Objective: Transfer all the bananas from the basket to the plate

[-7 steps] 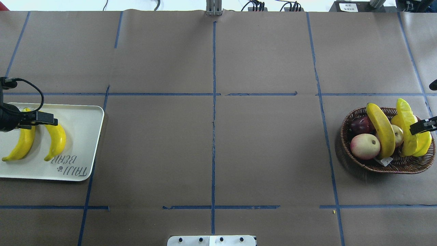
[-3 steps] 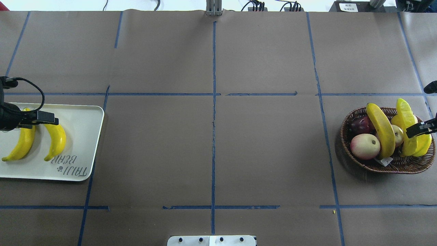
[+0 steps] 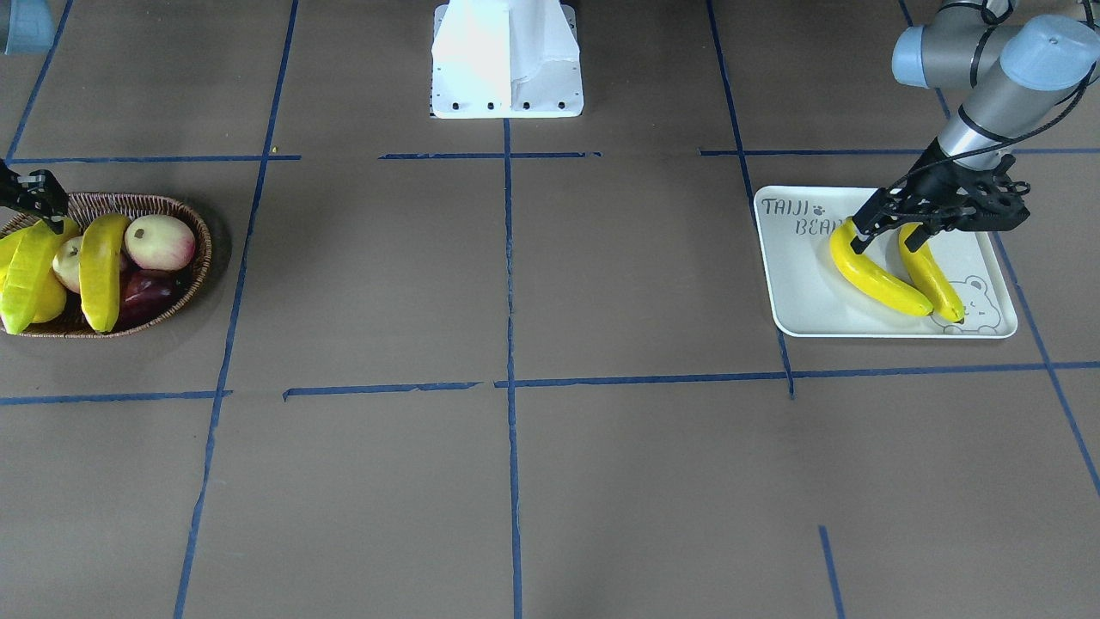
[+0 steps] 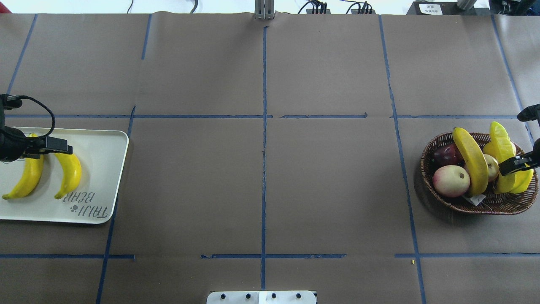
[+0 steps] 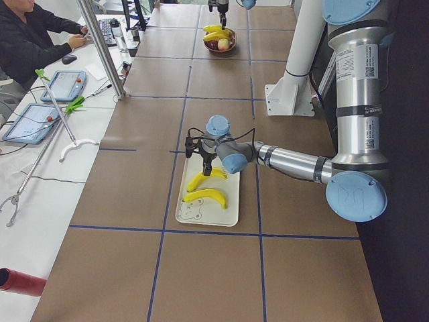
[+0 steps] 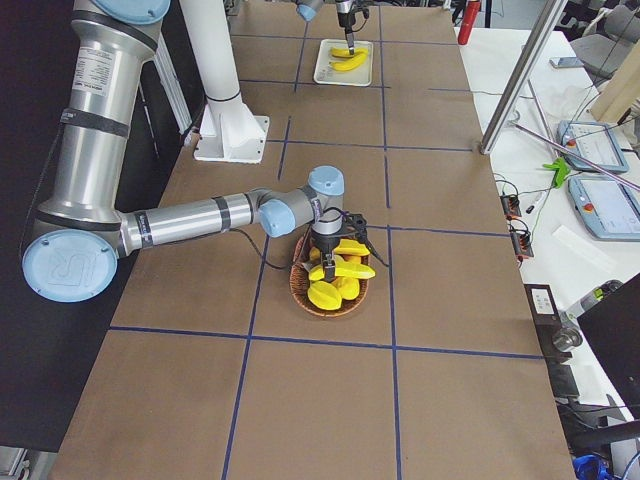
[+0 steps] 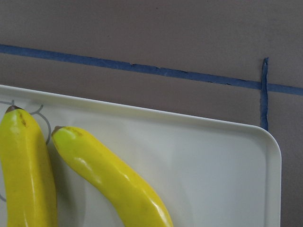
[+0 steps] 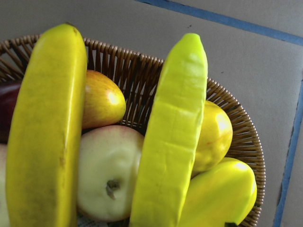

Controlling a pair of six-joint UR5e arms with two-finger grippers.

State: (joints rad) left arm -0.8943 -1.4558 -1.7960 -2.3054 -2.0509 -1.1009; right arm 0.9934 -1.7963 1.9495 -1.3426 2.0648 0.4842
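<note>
Two bananas (image 4: 29,177) (image 4: 69,173) lie side by side on the off-white plate (image 4: 105,169); they also show in the left wrist view (image 7: 113,179). My left gripper (image 4: 63,147) (image 3: 889,234) hovers open and empty just above their upper ends. A third banana (image 4: 471,160) (image 8: 45,127) lies across the fruit in the wicker basket (image 4: 485,204). My right gripper (image 4: 508,164) (image 3: 47,211) is open over the basket's right side, close above a yellow-green pointed fruit (image 4: 501,143) (image 8: 173,132). A smooth yellow fruit end (image 8: 222,196) beneath it is mostly hidden.
The basket also holds a peach-coloured fruit (image 4: 450,180), a dark red apple (image 4: 445,154) and a lemon (image 8: 213,137). The robot's white base (image 3: 507,60) stands at mid table. An operator (image 5: 30,33) sits at a side desk.
My right gripper has moved nearer and lower over the basket's right side, onto the yellow-green fruit. The left gripper and the bananas on the plate have barely moved.
</note>
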